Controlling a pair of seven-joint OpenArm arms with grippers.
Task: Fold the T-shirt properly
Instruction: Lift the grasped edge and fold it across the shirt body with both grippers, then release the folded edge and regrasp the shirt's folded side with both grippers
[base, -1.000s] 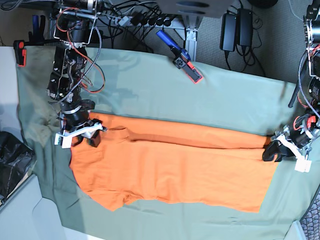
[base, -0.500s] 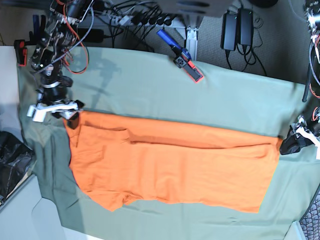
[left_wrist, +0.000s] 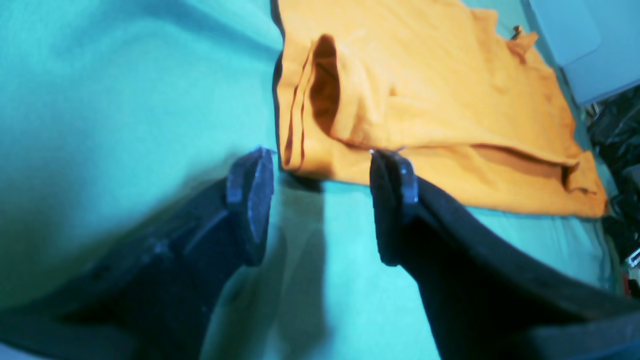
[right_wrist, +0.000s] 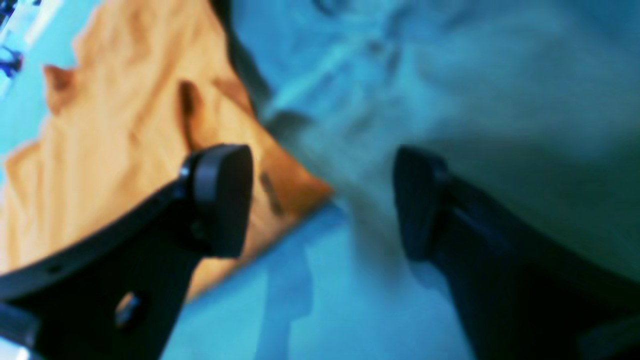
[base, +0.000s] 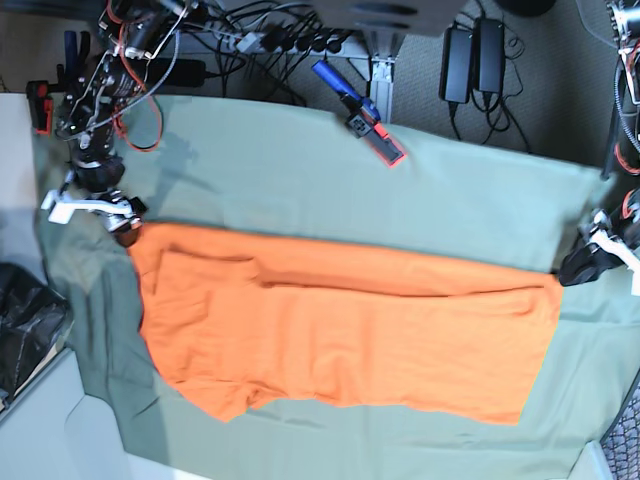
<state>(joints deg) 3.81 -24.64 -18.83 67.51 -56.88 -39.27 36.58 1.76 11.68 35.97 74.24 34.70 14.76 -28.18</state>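
1. Sage-green cloth (base: 400, 190) covers nearly the whole tabletop, smooth through the middle, rumpled along the base view's left margin.
2. T-shirt (base: 340, 335), bright orange, lies flat on the cloth, long axis running across the base view. One lengthwise fold: the far portion is laid over toward the near side, leaving a dark crease line along the upper third. A sleeve shows at the base view's left end; the hem end is on the right.
3. Right arm (base: 95, 100) stands at the base view's upper left, red and black cabling looped along it. Right gripper (right_wrist: 320, 200) hangs just off the shirt's sleeve-end corner; jaws stand wide apart, nothing between them, the shirt corner under one finger, green cloth under the other.
4. Left gripper (left_wrist: 320, 200) sits just beyond the hem-end corner at the base view's right edge. Jaws apart, empty; the shirt's hem edge lies just ahead of the fingertips, not touching as far as visible.
5. Black bag (base: 25, 310) at the base view's left edge, off the cloth.
6. Blue clamp with red tip (base: 358, 110) on the cloth's far edge.
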